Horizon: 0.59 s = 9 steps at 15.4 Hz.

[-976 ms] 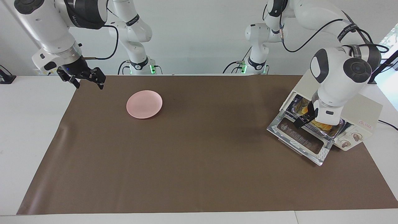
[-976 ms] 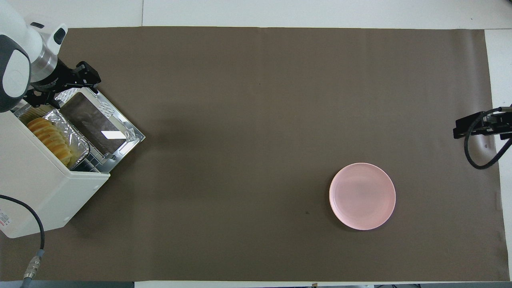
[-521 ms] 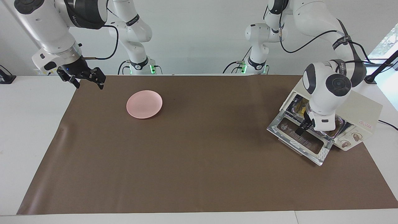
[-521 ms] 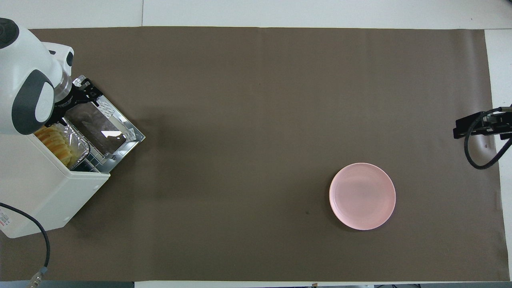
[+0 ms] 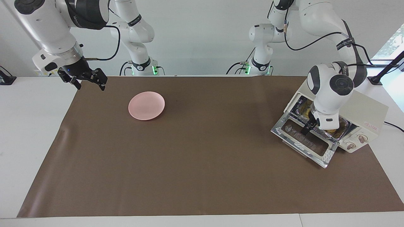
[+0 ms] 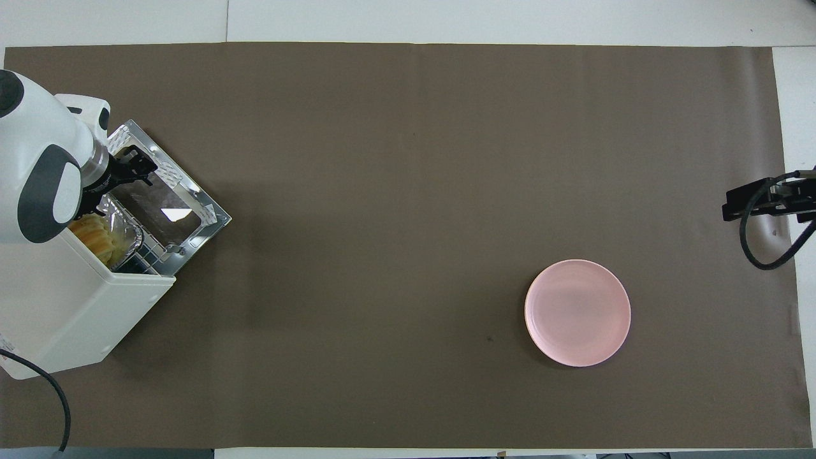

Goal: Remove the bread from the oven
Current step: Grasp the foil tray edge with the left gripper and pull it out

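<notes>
The drop-down door [image 5: 304, 142] of the oven [image 5: 363, 118] lies fully open at the right of the facing view, flat on the brown mat [image 5: 202, 164], glass panel up. Just above it in that view, at the oven's mouth, a crinkled foil tray [image 6: 125, 231] sits on the wire rack, and the bread [image 6: 95, 234] lies in the tray, mostly hidden under the left arm's wrist. The left gripper [image 5: 307, 128] hangs low over the seam between door and tray, at the left edge of the overhead view; its fingers are spread, and it appears to hold nothing. In judgement, the loaf is light, soft and easily crushed, with a ridged crust that should not slip; it is best taken across its narrow width near mid-length, with gentle pressure, clear of the thin foil wall, which would buckle or lift along with it. Higher in the facing view, toward the right arm's end of the table, a pink plate [image 5: 146, 105] stands empty. The right gripper [image 5: 84, 79] waits at upper left over the mat's corner, fingers spread, empty.
</notes>
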Each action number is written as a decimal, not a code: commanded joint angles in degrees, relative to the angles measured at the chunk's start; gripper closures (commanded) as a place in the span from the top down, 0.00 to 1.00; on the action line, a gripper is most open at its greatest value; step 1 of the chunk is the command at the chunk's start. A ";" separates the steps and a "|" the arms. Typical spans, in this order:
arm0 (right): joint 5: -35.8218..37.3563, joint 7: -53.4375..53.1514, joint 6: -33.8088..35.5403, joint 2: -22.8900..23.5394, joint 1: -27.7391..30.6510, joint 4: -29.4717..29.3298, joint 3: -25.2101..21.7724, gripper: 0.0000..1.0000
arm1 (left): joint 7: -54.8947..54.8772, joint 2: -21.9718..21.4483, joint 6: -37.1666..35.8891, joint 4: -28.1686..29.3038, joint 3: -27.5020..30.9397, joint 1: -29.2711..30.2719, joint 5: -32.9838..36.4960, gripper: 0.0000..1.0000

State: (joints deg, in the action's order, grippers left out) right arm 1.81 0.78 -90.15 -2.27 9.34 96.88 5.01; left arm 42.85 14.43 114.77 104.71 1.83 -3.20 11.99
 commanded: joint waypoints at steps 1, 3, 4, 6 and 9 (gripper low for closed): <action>0.38 0.90 0.15 -0.98 0.50 1.03 0.44 1.00 | 0.30 -1.24 3.53 2.69 -0.24 0.74 1.37 0.85; 0.38 0.98 0.15 -0.98 0.50 1.03 0.53 1.00 | 0.30 -1.15 4.06 2.69 -0.24 0.65 1.46 0.77; 0.30 0.98 0.15 -0.98 0.50 1.03 0.44 1.00 | 0.30 -1.07 4.24 2.69 -0.24 0.82 1.46 0.68; 0.30 0.98 0.15 -0.98 0.50 1.03 0.44 1.00 | 0.30 -1.24 4.15 3.48 -0.24 0.83 1.55 0.60; 0.38 0.98 0.15 -0.98 0.50 1.03 0.44 1.00 | 0.30 -1.51 4.06 4.45 -0.24 0.83 1.81 0.43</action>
State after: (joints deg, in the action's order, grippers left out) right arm 1.81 0.78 -90.15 -2.27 9.34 96.88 5.01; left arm 42.82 14.43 117.28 106.50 1.85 -2.81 12.20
